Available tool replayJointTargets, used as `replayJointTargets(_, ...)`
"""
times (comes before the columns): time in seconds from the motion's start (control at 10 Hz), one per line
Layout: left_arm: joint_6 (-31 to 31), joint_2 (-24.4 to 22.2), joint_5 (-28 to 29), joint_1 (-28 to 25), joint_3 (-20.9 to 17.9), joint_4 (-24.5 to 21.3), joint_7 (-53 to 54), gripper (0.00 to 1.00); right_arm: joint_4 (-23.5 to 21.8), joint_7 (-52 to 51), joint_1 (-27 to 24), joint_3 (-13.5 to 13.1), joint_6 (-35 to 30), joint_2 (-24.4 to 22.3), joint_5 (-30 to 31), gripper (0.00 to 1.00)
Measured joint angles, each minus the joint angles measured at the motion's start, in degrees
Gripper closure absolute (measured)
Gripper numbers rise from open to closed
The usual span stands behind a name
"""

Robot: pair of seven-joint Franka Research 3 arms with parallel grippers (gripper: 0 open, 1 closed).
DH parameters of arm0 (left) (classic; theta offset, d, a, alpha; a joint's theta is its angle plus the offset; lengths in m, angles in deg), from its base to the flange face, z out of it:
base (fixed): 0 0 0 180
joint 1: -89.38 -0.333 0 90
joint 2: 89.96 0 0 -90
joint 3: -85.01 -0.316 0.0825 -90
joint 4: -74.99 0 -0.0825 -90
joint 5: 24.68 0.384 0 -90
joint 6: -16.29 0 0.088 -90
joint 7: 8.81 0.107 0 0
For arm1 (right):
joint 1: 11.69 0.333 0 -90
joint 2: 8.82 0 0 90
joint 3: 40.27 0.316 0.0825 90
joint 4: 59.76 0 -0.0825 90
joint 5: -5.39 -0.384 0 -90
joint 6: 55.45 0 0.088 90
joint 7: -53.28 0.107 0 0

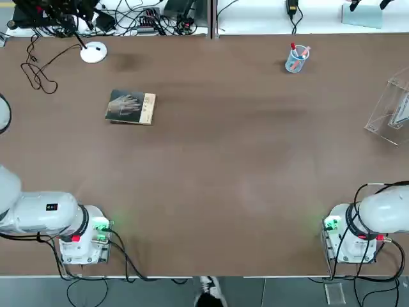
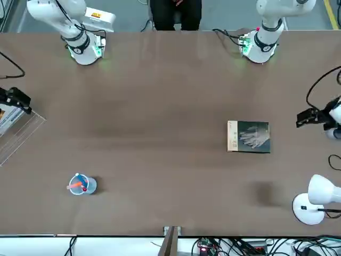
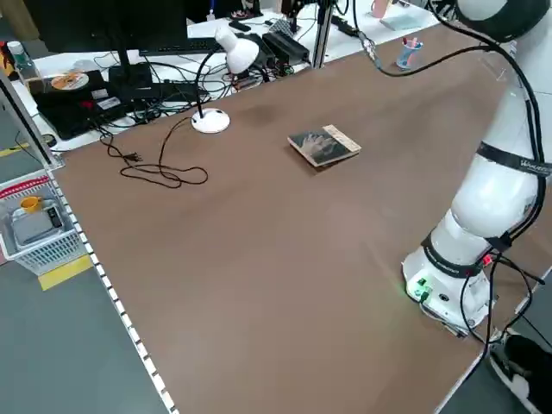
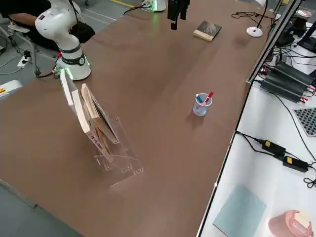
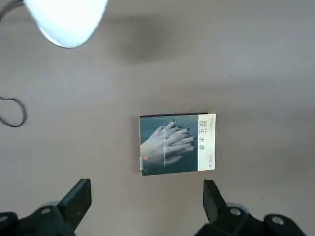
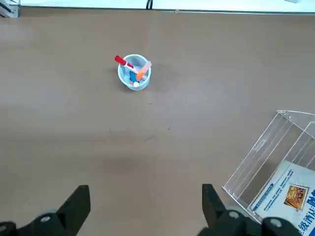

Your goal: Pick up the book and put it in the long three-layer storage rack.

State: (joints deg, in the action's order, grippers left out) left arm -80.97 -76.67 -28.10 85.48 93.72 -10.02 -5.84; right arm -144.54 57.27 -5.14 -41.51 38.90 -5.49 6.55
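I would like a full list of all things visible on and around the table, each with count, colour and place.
book: one, dark grey cover with tan strip, lying flat on the table's left half, far side.
storage rack: one, clear acrylic, at the table's right edge, some books or booklets already in it.
pen cup: one, clear bluish, red and orange pens inside, far right part of the table.
desk lamp: one, white, far left corner, beyond the book.
table: one, brown.
cables: black, far left edge.
left gripper: one, black fingers, open, hovering above the book.
right gripper: one, black fingers, open, above bare table near the rack.
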Motion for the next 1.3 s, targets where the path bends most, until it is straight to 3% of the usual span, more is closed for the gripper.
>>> replayJointTargets(0.6,-14.5,1.4,-4.8,-4.7,-0.1,-16.4,8.0,0.0,0.1,-0.1,0.0,0.0,-0.2,0.0,0.0,0.0)
replayJointTargets(1.3,-21.5,0.7,-6.3,-7.7,-0.1,-30.3,11.9,0.0,0.1,-1.2,0.0,0.0,-1.3,0.0,0.1,0.0)
